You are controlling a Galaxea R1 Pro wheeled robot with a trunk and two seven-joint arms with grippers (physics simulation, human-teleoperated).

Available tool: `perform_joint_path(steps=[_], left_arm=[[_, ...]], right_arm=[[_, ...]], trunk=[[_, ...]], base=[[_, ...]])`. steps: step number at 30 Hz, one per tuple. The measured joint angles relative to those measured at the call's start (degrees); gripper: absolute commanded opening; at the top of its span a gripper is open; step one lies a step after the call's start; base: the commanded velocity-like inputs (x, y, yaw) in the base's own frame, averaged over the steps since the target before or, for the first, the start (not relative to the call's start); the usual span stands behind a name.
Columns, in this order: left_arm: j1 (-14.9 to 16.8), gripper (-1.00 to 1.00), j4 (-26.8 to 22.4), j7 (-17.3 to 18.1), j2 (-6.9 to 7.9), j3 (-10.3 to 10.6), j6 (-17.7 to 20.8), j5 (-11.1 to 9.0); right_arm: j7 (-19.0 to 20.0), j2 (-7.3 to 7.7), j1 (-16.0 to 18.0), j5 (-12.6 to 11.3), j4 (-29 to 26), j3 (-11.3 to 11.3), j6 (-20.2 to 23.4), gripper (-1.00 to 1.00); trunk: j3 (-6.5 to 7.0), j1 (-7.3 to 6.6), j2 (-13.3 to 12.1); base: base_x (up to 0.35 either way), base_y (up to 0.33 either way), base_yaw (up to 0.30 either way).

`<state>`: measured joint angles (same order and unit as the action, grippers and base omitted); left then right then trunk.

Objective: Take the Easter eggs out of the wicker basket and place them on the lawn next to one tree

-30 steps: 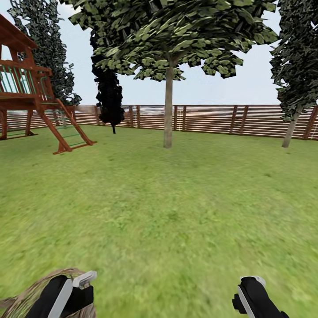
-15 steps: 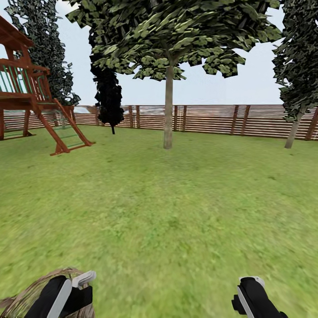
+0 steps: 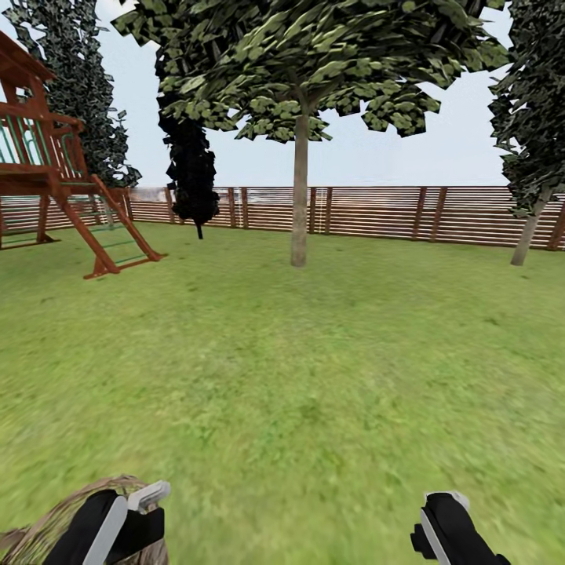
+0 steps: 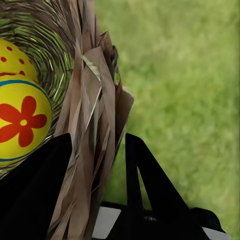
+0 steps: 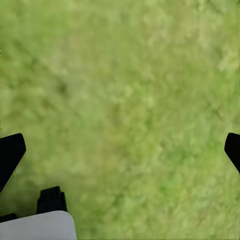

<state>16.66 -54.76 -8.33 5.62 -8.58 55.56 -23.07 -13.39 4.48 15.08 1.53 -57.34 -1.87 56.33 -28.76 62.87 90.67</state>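
The tree (image 3: 299, 196), a straight grey-brown trunk under a broad green canopy, stands ahead on the lawn (image 3: 298, 377) of the fenced garden. At the head view's lower left my left gripper (image 3: 118, 518) is shut on the rim of the wicker basket (image 3: 39, 526). In the left wrist view the two black fingers (image 4: 145, 175) clamp the brown woven rim of the basket (image 4: 95, 115). Inside lie a yellow Easter egg (image 4: 20, 120) with a red flower and blue stripe, and a second egg (image 4: 12, 60) with red dots. My right gripper (image 3: 451, 530) (image 5: 122, 150) hangs open over grass.
A brown slat fence (image 3: 377, 210) closes the far side. A red-brown wooden play tower with a ladder (image 3: 55, 180) stands at the left, with a dark narrow cypress (image 3: 191, 173) beside it. Another tree (image 3: 527, 227) leans at the right.
The whole head view has shifted slightly, the tree looming a little larger and the play tower sliding left: the camera moved. Both grippers keep their poses, the left still holding the basket.
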Motion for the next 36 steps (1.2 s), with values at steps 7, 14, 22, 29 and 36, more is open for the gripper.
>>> perform_joint_path(steps=[7,14,22,29,36], left_arm=[[0.00,-1.00,0.22,-0.02,-0.08,0.07,-0.02,-0.21],[0.00,-1.00,0.41,-0.02,-0.08,0.08,-0.01,-0.14],[0.00,-1.00,0.50,0.00,-0.26,0.12,-0.02,-0.19],[0.00,-1.00,0.59,0.01,-0.26,0.16,-0.02,-0.17],[0.01,-1.00,0.69,0.01,-0.30,0.17,0.00,0.14]], right_arm=[[0.08,0.22,0.00,-0.08,0.00,-0.15,0.00,1.00],[5.16,0.41,0.00,0.07,0.24,-0.21,-0.01,1.00],[7.56,0.44,0.00,0.71,0.26,-0.24,0.01,1.00],[7.54,0.46,0.00,0.73,0.26,-0.24,0.12,1.00],[7.63,0.45,-0.01,0.65,0.20,-0.25,0.11,1.00]], trunk=[[0.00,0.00,0.00],[0.00,0.01,0.00],[0.00,0.00,0.00],[0.00,0.00,0.00],[0.15,0.00,0.00]], base=[[0.328,0.000,0.000],[0.246,0.000,0.000],[0.327,0.000,0.000],[0.337,0.000,0.000],[0.337,0.000,-0.122]])
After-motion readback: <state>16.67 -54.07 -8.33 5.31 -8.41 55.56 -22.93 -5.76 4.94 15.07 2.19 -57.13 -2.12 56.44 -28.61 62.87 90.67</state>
